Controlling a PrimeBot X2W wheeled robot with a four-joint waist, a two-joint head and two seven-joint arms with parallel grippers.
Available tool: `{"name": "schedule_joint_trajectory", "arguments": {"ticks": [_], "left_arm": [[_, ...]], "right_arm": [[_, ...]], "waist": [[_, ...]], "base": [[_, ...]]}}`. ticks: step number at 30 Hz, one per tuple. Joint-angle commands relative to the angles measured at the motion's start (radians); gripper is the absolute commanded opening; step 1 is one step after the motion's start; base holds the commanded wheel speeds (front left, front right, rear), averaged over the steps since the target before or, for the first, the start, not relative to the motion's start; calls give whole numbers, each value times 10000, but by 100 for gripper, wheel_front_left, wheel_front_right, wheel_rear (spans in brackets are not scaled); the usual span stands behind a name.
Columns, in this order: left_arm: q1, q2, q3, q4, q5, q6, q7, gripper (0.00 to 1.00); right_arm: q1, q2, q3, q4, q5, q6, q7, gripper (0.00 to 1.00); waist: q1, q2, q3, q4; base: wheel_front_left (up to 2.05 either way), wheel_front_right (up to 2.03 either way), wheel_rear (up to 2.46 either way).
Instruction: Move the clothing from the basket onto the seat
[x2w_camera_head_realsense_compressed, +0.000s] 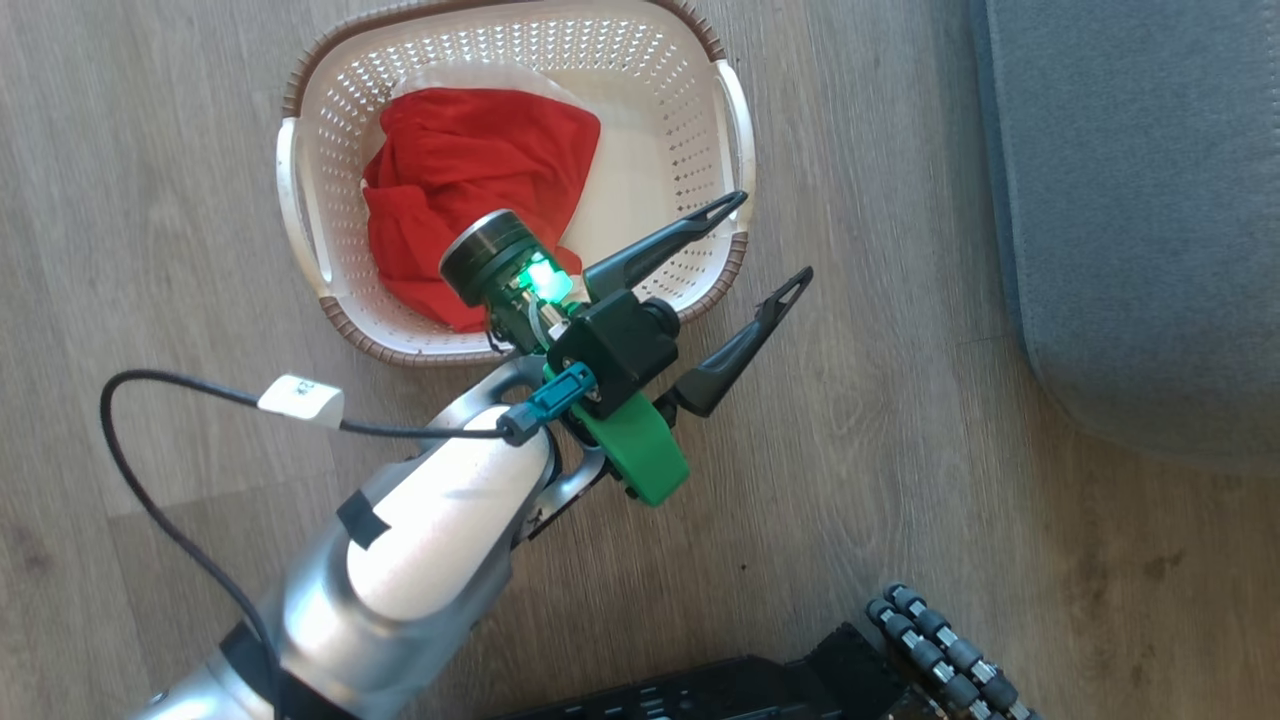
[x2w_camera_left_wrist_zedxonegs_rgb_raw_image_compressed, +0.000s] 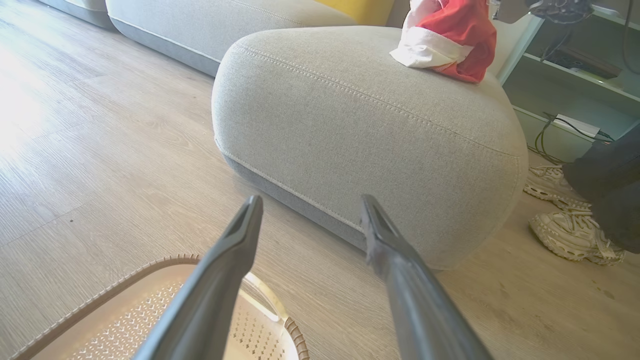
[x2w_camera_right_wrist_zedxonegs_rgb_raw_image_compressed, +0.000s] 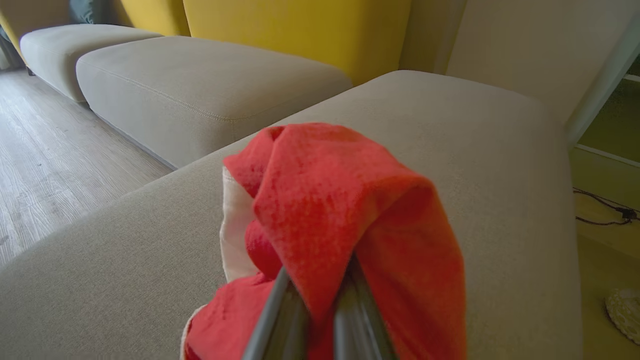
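- Right gripper (x2w_camera_right_wrist_zedxonegs_rgb_raw_image_compressed: 314, 305): its two fingers are pinched tight on the clothing (x2w_camera_right_wrist_zedxonegs_rgb_raw_image_compressed: 330, 200). The fingertips are buried under the red fold and cannot be seen.
- The clothing is held over the seat (x2w_camera_right_wrist_zedxonegs_rgb_raw_image_compressed: 475, 150). In the left wrist view its white-trimmed lower edge (x2w_camera_left_wrist_zedxonegs_rgb_raw_image_compressed: 450, 40) appears to rest on the far end of the seat top (x2w_camera_left_wrist_zedxonegs_rgb_raw_image_compressed: 360, 130). The top of the bundle is cut off by the frame edge.
- Left gripper (x2w_camera_head_realsense_compressed: 772, 235): the fingers are spread wide and nothing is held. It hangs over the near right corner of the basket (x2w_camera_head_realsense_compressed: 690, 120). One fingertip is seen above the basket's rim, the other above the floor (x2w_camera_head_realsense_compressed: 900, 450).
- In the left wrist view, one corner of the basket (x2w_camera_left_wrist_zedxonegs_rgb_raw_image_compressed: 125, 325) is seen under the open left gripper (x2w_camera_left_wrist_zedxonegs_rgb_raw_image_compressed: 311, 200).
- Second red garment (x2w_camera_head_realsense_compressed: 470, 180): it lies crumpled in the left half of the basket. Its near edge is masked by the left wrist, and a pale layer shows beneath it.
- In the head view, the basket's far rim is clipped by the top edge. The seat (x2w_camera_head_realsense_compressed: 1130, 200) is cut off at the right.
- Counts: two red garments, one basket, two grippers.
- Two pale shoes (x2w_camera_left_wrist_zedxonegs_rgb_raw_image_compressed: 575, 235) and a dark trouser leg (x2w_camera_left_wrist_zedxonegs_rgb_raw_image_compressed: 610, 180) are noted beside the seat, with the person otherwise out of frame.
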Motion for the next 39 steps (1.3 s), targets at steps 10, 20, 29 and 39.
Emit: {"name": "schedule_joint_trajectory", "arguments": {"ticks": [10,20,29,39], "left_arm": [[-44,112,126,-195,-46,-13,-49,100],[124,-49,184,-47,-136,-13,-49,100],[160,-127,247,74,-201,-13,-49,100],[499,-337,551,91,-410,-13,-49,100]], "right_arm": [[-341,40,-183,-2028,-105,-4,-193,0],[-267,450,401,-1191,118,-4,-164,0],[145,514,1408,-470,521,-4,-181,100],[2027,688,2691,-287,984,-4,-195,100]], "waist": [[-1,1,-108,148],[-1,1,-235,434],[-1,1,-575,444],[-1,1,-1887,524]], "base": [[0,0,0],[0,0,0],[0,0,0],[0,0,0]]}}
